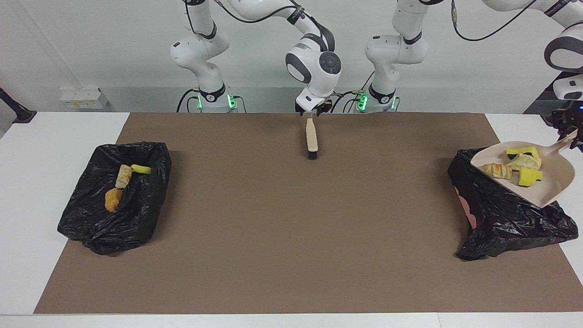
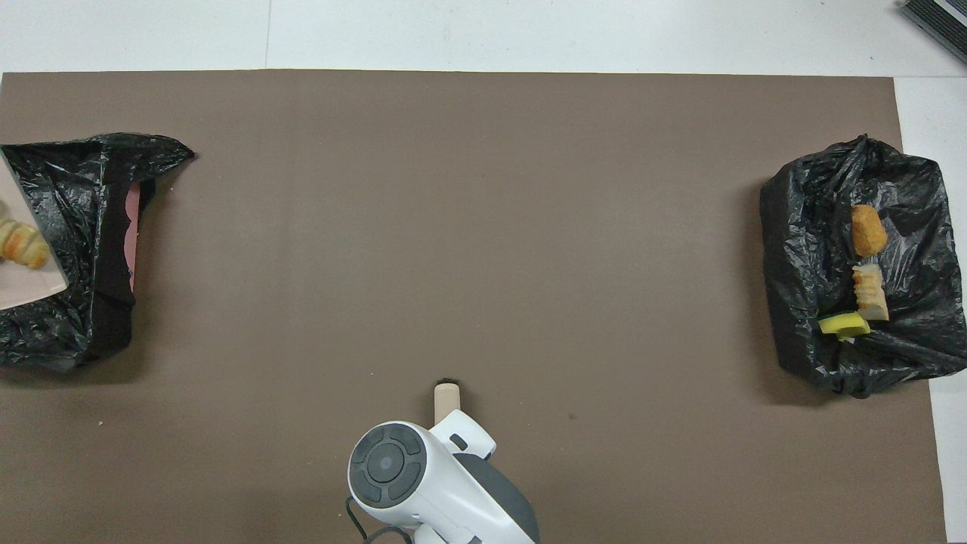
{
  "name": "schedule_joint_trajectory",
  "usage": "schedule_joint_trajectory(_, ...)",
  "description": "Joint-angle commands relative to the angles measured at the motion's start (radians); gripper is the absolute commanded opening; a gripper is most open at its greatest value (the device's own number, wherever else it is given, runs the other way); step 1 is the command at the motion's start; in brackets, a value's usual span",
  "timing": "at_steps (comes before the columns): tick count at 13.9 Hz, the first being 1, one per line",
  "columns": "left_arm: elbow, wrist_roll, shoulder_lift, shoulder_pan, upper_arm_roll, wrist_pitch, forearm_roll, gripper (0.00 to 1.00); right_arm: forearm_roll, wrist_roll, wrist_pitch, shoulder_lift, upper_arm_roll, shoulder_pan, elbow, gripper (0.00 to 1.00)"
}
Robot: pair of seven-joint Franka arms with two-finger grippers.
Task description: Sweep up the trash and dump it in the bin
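Observation:
My left gripper (image 1: 570, 133) is shut on the handle of the beige dustpan (image 1: 553, 182), held tilted over the black-bagged bin (image 1: 501, 218) at the left arm's end. The pan carries trash: a green-backed yellow sponge (image 1: 522, 151), a cream chunk (image 1: 524, 161), a croissant-like piece (image 1: 497, 170) and a yellow sponge (image 1: 529, 176). In the overhead view only the pan's corner (image 2: 23, 291) and the croissant-like piece (image 2: 23, 243) show. My right gripper (image 1: 310, 114) is letting go of the beige brush (image 1: 311, 136), which is upright over the mat's edge nearest the robots.
A second black-bagged bin (image 1: 91, 214) at the right arm's end holds an orange-brown chunk (image 1: 113, 199), a cream bread piece (image 1: 123, 176) and a yellow sponge (image 1: 141, 169). The brown mat (image 1: 291, 228) covers the table between the bins.

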State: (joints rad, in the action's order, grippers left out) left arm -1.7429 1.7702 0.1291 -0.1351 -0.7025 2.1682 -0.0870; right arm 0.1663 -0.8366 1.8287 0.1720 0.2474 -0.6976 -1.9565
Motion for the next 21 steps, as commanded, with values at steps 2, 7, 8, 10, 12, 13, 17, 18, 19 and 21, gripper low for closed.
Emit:
schedule_joint_trajectory(2, 0.12, 0.022, 0.093, 0.019, 0.012, 0.007, -0.187, 0.0, -0.045, 0.013, -0.132, -0.012, 0.007, 0.075, 0.117, 1.0)
schedule_joint_trajectory(7, 0.115, -0.009, 0.113, 0.009, 0.075, 0.03, -0.463, 0.0, -0.071, 0.206, -0.233, -0.104, 0.003, 0.243, 0.159, 1.0)
schedule_joint_trajectory(8, 0.115, -0.027, 0.113, 0.0, 0.081, 0.028, -0.509, 0.0, -0.093, 0.244, -0.249, -0.106, 0.003, 0.269, 0.174, 1.0)
schedule_joint_trajectory(10, 0.118, -0.079, 0.113, -0.005, 0.115, 0.016, -0.607, 0.0, -0.155, 0.301, -0.285, -0.098, 0.004, 0.318, 0.227, 1.0)
schedule_joint_trajectory(12, 0.121, -0.136, 0.112, -0.005, 0.13, -0.008, -0.713, 0.0, -0.165, 0.379, -0.293, -0.106, 0.0, 0.387, 0.243, 1.0)
schedule_joint_trajectory(13, 0.129, -0.17, 0.107, -0.005, 0.153, -0.027, -0.762, 0.0, -0.165, 0.427, -0.31, -0.109, 0.0, 0.427, 0.251, 1.0)
schedule_joint_trajectory(17, 0.158, -0.307, 0.072, -0.003, 0.267, -0.238, -0.957, 0.0, -0.203, 0.579, -0.367, -0.123, 0.0, 0.584, 0.335, 1.0)
schedule_joint_trajectory(18, 0.17, -0.305, 0.058, 0.0, 0.294, -0.267, -0.973, 0.0, -0.217, 0.588, -0.367, -0.124, 0.0, 0.607, 0.347, 1.0)
schedule_joint_trajectory(19, 0.175, -0.307, 0.035, 0.005, 0.322, -0.292, -0.964, 0.0, -0.222, 0.59, -0.368, -0.124, -0.002, 0.631, 0.355, 1.0)
schedule_joint_trajectory(21, 0.163, -0.319, 0.007, 0.008, 0.369, -0.352, -0.947, 0.0, -0.225, 0.612, -0.362, -0.14, -0.017, 0.691, 0.358, 1.0)
